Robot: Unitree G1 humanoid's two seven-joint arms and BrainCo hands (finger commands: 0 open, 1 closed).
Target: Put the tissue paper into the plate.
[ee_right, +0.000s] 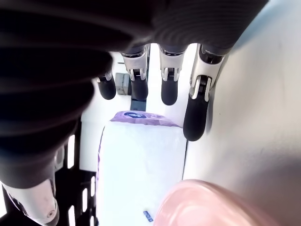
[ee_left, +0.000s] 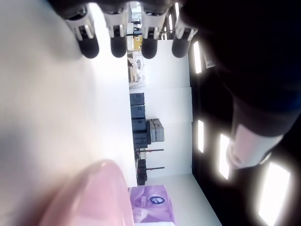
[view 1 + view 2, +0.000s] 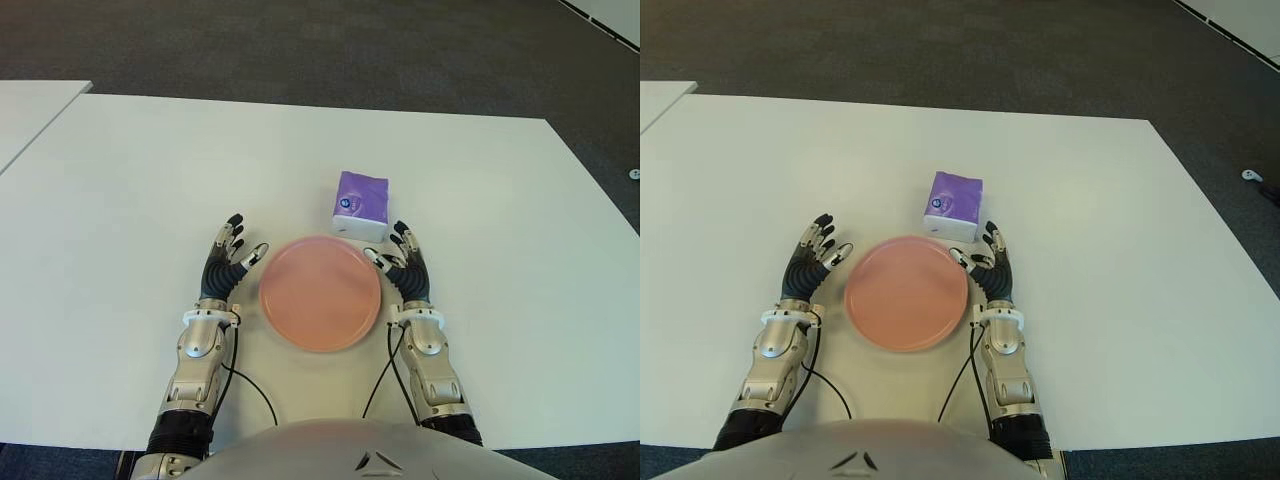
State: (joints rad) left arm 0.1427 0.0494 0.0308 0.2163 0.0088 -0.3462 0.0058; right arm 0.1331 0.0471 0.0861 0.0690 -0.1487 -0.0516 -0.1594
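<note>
Nearest the head camera, the robot's grey torso (image 3: 330, 450) is seen at the lower edge, and from it both forearms are stretched forward over the white table (image 3: 120, 200). At the middle of the near part of the table, a round pink plate (image 3: 320, 292) is set flat, and nothing is seen lying in it.

To the left of the plate the left hand (image 3: 225, 262) is shown, palm turned toward the rim, its fingers extended and spread apart with nothing between them; the thumb tip is held close to the plate's edge, though contact cannot be made out. In the left wrist view four straight fingertips (image 2: 118, 44) are seen above the bare table — no object is gripped.

To the right of the plate the right hand (image 3: 405, 268) is placed likewise, fingers extended and relaxed, holding nothing. Its fingertips (image 1: 194, 120) are pointed toward the tissue paper (image 3: 360, 205), which is seen as a purple and white pack lying on the table just beyond the plate's far right rim. The pack is outside the plate, very near the rim and just ahead of the right fingertips; whether it is touched by them cannot be told.

Dark carpet (image 3: 300, 50) is visible beyond the table's far edge.
</note>
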